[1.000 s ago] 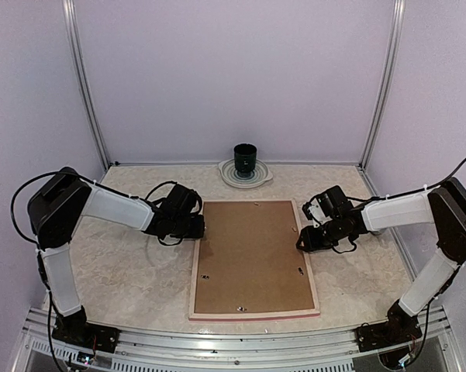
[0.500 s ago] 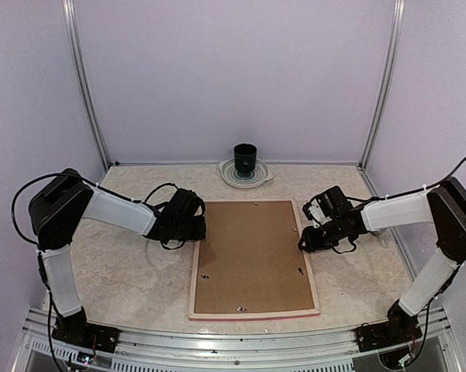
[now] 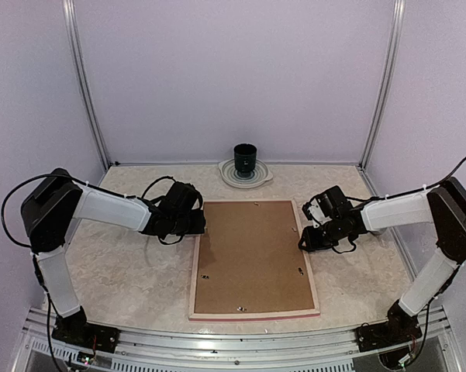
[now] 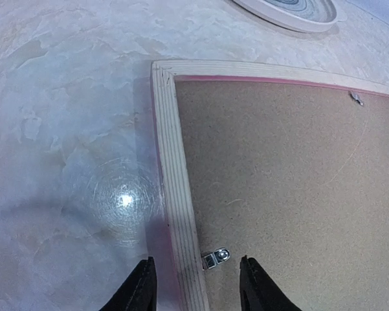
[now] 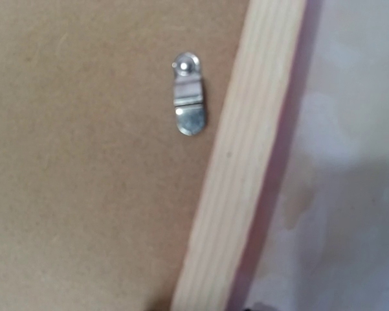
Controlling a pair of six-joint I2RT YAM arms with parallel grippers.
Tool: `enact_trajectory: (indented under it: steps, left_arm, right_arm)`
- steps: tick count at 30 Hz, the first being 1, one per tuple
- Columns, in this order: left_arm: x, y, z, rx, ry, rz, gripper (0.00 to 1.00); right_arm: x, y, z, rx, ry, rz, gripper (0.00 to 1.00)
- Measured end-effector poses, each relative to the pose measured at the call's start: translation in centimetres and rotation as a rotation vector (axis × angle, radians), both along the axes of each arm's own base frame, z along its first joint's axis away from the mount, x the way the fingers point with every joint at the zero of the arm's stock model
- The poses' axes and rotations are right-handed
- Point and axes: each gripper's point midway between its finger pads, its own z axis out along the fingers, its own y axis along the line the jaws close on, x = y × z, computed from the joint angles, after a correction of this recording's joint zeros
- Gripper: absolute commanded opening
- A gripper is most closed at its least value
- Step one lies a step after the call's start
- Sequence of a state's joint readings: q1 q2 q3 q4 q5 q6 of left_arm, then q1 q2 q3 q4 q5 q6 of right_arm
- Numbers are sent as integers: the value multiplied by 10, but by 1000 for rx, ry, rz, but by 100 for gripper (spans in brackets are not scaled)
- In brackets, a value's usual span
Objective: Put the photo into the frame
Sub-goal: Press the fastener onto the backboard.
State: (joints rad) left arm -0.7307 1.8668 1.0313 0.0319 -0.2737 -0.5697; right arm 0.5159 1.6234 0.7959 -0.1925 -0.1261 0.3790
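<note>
Evidently the left jaws stood partly apart and empty, astride the rim and a small silver metal turn clip (image 4: 215,258); of the right jaws I could not tell the state. The large rectangular pink-edged wooden frame (image 3: 312,271) lay back-up at the middle of the pale marbled worktop (image 3: 124,271), its plain brown backing board (image 3: 252,256) seated, the photo unseen. Closing there might pinch rim, not clip, and drag the frame askew.

High rear overview, wrist views close above frame (image 4: 175,168) rim

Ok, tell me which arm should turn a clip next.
Left, probably: the left gripper is open astride a clip on the frame; the right arm's clip lies ahead, no fingers around it.
</note>
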Motion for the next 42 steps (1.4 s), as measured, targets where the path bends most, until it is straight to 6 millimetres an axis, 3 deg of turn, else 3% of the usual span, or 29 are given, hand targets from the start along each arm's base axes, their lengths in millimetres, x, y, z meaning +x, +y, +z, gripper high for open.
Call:
enact_trajectory:
  steps: [8,17,27,42]
  left_arm:
    - [-3,-1,2,65,26,-48,43]
    - [-10,1,-25,151,85,-76,39]
    - [0,2,-23,188,52,-53,28]
    - [1,1,-23,190,42,-41,25]
  right_arm:
    - [2,0,2,-1,-5,-2,32]
    - [2,0,2,-2,-4,-2,32]
    - [2,0,2,-2,-2,-2,32]
    - [3,1,3,-7,4,-1,32]
